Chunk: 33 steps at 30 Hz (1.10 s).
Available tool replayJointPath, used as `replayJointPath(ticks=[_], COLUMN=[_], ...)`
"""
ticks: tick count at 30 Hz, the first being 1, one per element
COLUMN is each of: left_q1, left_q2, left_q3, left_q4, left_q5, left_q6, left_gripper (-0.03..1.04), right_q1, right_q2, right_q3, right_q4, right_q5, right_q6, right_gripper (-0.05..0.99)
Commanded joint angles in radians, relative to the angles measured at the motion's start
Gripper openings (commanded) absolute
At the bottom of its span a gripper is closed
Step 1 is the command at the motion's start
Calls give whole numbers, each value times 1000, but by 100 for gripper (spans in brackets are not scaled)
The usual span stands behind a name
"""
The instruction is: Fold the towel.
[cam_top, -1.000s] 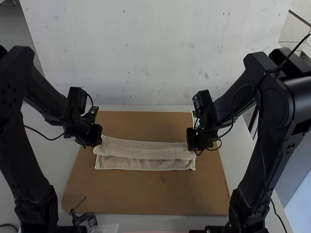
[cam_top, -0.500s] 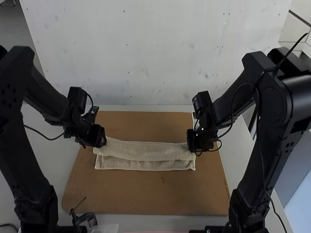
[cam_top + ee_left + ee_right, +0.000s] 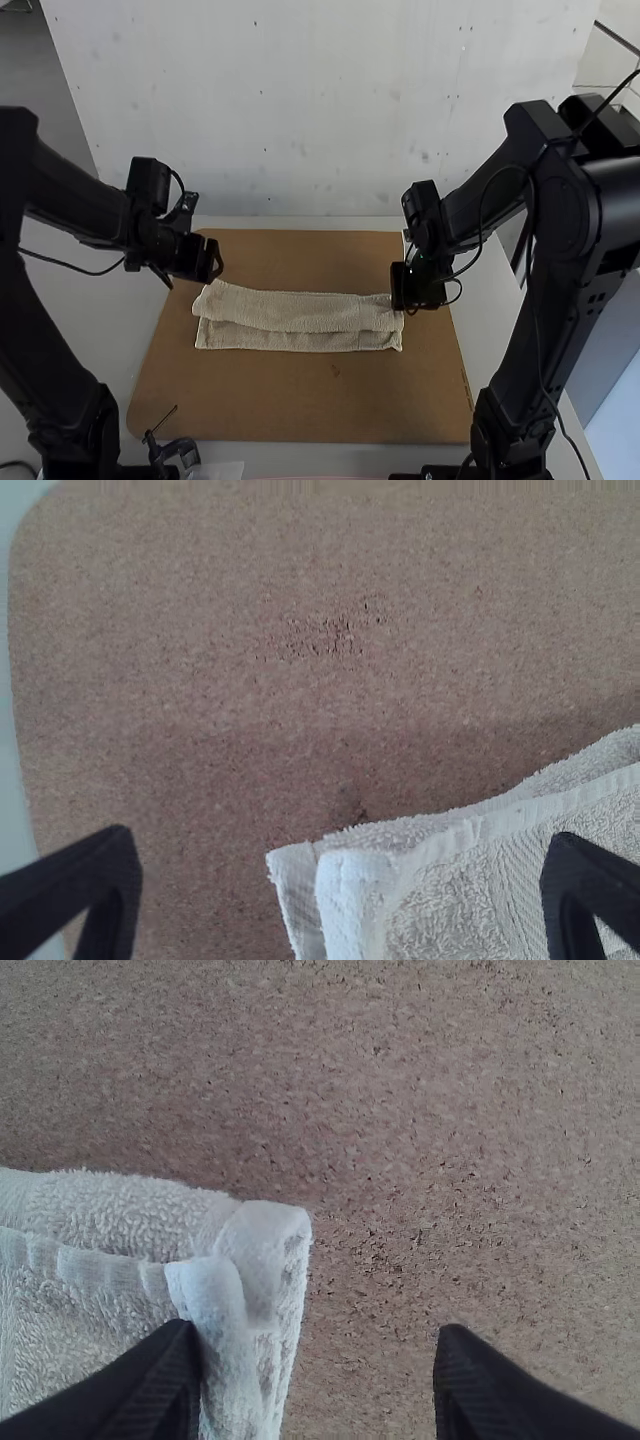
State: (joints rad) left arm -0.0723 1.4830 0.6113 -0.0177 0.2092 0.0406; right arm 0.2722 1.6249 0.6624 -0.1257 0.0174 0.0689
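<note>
The beige towel [image 3: 300, 312] lies as a long narrow strip across the brown board, its upper layer folded over and leaving a lower band showing along the near side. My left gripper [image 3: 214, 262] is raised just beyond the towel's left end; in the left wrist view the left gripper [image 3: 340, 890] stands wide open above a corner of the towel [image 3: 450, 900]. My right gripper [image 3: 408, 300] is at the towel's right end; in the right wrist view the right gripper [image 3: 320, 1370] is open, one finger over the towel's edge [image 3: 110, 1305], the other over bare board.
The brown board [image 3: 300, 400] lies on a pale table [image 3: 90, 300] and extends around the towel. A small black clamp-like item [image 3: 175, 450] is at the table's near left. A pale wall rises behind the board.
My left gripper has come away from the towel's left end, moving up and back, and now stands open. My right gripper has shifted slightly outward. The towel's upper layer settled a little nearer at the left.
</note>
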Motion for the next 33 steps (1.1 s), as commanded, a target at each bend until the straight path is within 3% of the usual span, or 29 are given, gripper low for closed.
replayJointPath(ticks=[1,10,15,27,33], left_q1=[-4,-7,-7,14,14], left_q2=[-59,-81,-78,-82,-82], left_q3=[5,-4,-7,-15,-21], left_q4=[7,7,15,18,28], left_q5=[-7,-25,-27,-27,-24], left_q6=[2,-1,-4,4,1], left_gripper=[88,88,88,88,88], right_q1=[-25,-41,-41,-48,-47], right_q2=[-8,12,67,47,75], right_q3=[23,26,29,72,71], right_q4=[-28,-51,29,-75,-69], right_q5=[-20,-160,-165,-162,-166], right_q6=[-6,5,16,6,8], right_gripper=[47,47,47,46,46])
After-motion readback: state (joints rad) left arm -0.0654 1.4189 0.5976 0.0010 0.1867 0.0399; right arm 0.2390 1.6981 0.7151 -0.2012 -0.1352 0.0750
